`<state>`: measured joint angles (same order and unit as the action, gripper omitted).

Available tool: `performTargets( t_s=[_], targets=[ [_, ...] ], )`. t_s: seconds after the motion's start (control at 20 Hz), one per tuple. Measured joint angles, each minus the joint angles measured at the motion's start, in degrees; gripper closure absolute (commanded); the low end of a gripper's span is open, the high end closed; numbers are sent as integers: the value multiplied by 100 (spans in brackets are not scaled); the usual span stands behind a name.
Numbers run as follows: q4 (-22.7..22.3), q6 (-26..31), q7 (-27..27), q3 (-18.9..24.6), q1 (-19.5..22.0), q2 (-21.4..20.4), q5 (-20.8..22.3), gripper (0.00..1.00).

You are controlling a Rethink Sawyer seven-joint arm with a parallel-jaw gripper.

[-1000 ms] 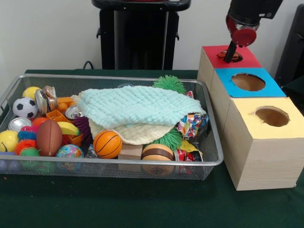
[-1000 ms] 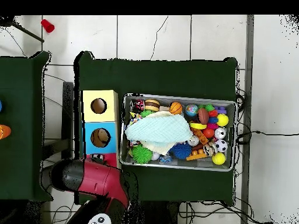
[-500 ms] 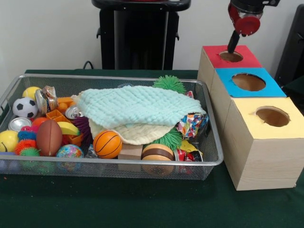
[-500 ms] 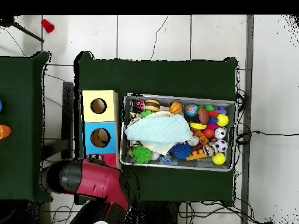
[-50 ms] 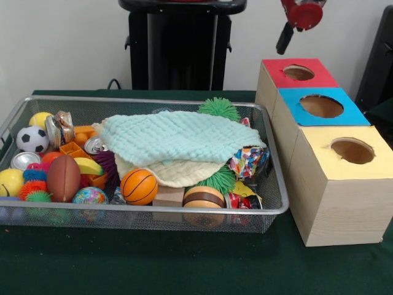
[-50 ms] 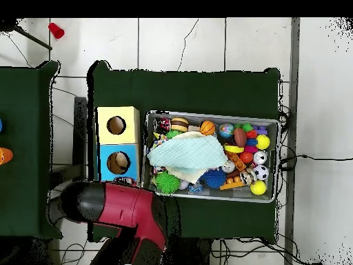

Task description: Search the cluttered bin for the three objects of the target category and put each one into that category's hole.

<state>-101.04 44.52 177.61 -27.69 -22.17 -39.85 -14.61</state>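
Pincer [image 5: 286, 38] hangs high, up and a bit off from the red box [image 5: 299, 73]; only a dark tip under the red wrist shows, so I cannot tell how it's set or whether it carries anything. Nothing visibly dangling from it

Overhead: the arm [image 6: 117, 210] covers the red box, pincer itself hidden under it

Layout from the pincer:
- red box just below and to the side, round hole clear
- blue box [image 5: 320, 106] next along, touching the red one, hole clear
- yellow box [image 5: 352, 150] farthest down the row, touching the blue one, hole clear
- bin [image 5: 274, 206] well apart, down and across the worktop [image 5: 184, 264], just beside the boxes

Bin contents, still crowded:
- mint cloth [image 5: 175, 136] draped over the middle, cream cloth [image 5: 178, 173] under it; both hide whatever is underneath
- balls at the far end from the pincer: soccer ball [image 5: 32, 139], football [image 5: 63, 177], yellow ball [image 5: 10, 182]
- green spiky ball [image 5: 218, 108] at the corner closest to the pincer
- cans [image 5: 60, 126], wood blocks [image 5: 169, 197] along the rim

Progress, my read:
- target category not stated, can't pin down which items count
- can't see inside any box, so drops so far unknown
- pincer moving up and away from the red hole and clear of the bin suggests it's between picks
- plenty of candidates left; the cloths likely need shifting to search under them
- call it mid-task at best, count unconfirmed
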Motion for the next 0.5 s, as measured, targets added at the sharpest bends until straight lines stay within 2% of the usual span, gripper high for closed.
performTargets(
  t_s=[0.3,0.5],
  targets=[
    [405,5,0,-115,248,9,432,100],
    [857,41,0,-322,349,132,839,100]
  ],
)
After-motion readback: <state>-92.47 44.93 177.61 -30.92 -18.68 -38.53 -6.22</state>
